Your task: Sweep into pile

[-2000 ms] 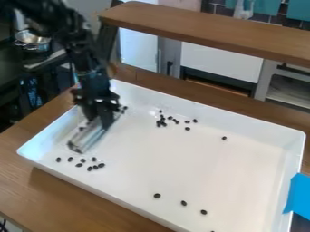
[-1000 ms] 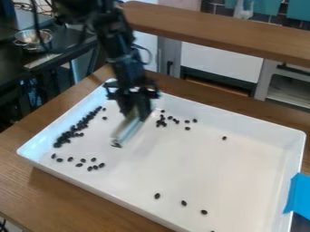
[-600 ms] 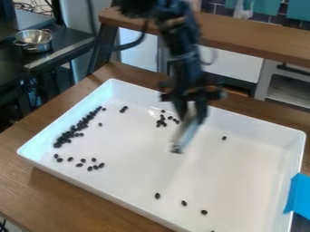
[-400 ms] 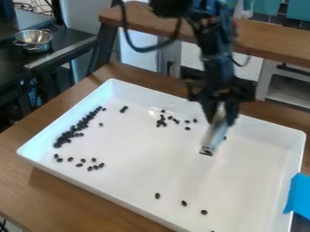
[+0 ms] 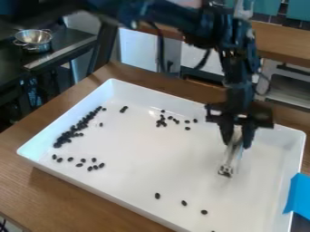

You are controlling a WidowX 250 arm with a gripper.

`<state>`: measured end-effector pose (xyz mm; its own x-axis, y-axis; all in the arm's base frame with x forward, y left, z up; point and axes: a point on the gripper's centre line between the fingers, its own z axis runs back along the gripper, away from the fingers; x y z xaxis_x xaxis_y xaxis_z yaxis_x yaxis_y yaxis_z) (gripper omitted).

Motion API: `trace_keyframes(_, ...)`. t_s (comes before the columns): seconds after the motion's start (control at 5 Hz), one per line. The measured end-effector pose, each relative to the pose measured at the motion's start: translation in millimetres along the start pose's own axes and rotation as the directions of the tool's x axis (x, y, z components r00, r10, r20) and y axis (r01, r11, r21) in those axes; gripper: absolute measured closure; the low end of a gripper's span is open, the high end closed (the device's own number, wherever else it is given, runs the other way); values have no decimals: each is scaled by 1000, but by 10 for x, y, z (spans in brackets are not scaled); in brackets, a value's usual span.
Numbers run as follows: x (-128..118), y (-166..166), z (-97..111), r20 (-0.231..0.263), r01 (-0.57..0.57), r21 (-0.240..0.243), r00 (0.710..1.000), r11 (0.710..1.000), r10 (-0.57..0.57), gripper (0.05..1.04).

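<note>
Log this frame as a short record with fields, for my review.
Gripper: black two-finger gripper, holding the sweeper over the tray's right half
Tool: narrow, silver metal sweeper
Container: white rectangular plastic tray
Beans: small black oval beans, densest along the left wall
Strays: loose groups elsewhere
Task state: unfinished

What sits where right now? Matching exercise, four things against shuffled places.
Things:
1. metal pot
2. blue strip
3. sweeping tool
4. longest band of dark pellets

Places:
A. held in the end effector
B. in the white tray, along its left side in the view
C. on the dark counter
D. at the tray's right edge in the view

Pairs: 1-C, 2-D, 3-A, 4-B
</note>
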<state>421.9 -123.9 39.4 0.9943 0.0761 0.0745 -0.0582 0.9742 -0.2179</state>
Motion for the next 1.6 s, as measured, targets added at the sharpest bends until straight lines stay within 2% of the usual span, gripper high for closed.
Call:
trace_keyframes(0.2,45,48,-59,29,9,18,1000,1000,-9,705)
trace_keyframes(0.6,10,283,-86,11,13,5,1000,1000,-13,705)
trace_keyframes(1.2,5,832,78,-38,-31,-20,999,999,30,705)
trace_keyframes(1.4,161,1023,255,7,-54,-25,999,998,54,705)
trace_keyframes(1.6,161,1139,193,-16,-72,-20,997,997,71,705)
